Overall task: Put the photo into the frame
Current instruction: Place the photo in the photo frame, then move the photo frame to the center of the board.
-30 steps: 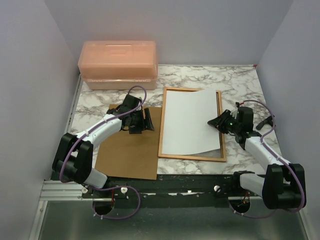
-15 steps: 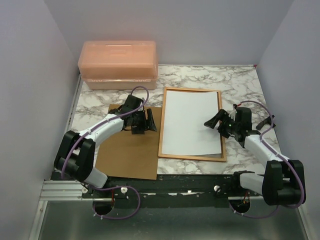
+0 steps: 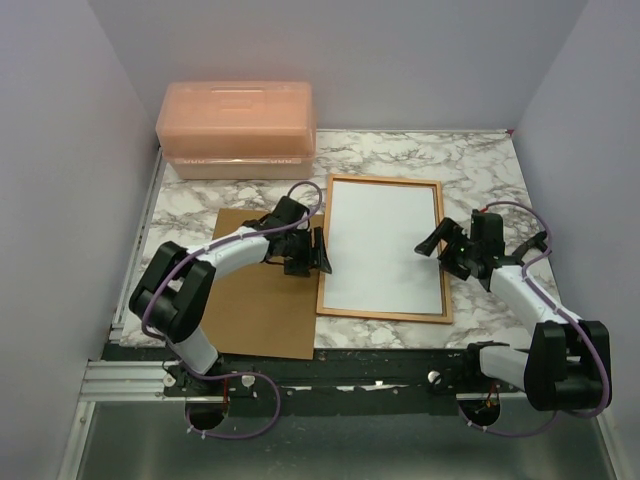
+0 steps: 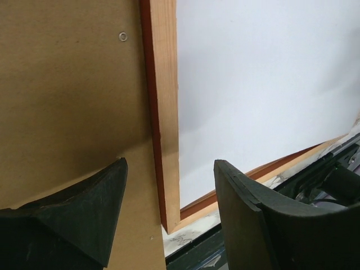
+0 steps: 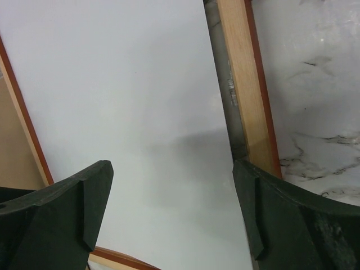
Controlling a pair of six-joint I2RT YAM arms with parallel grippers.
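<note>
the photo (image 3: 382,245) lies back-up in the frame (image 3: 383,181), long axis from the tabletop (image 3: 480,165) near edge to far, between the wide-open empty right gripper (image 3: 446,249) and half-open empty left gripper (image 3: 312,255).

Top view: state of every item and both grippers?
frame: flat on table, wood-coloured back up
photo: white side up, lying inside frame opening, ungripped
backing board: flat, left of frame
pink box: lid shut
left gripper: open, over frame's left rail
right gripper: open, over photo's right edge
</note>
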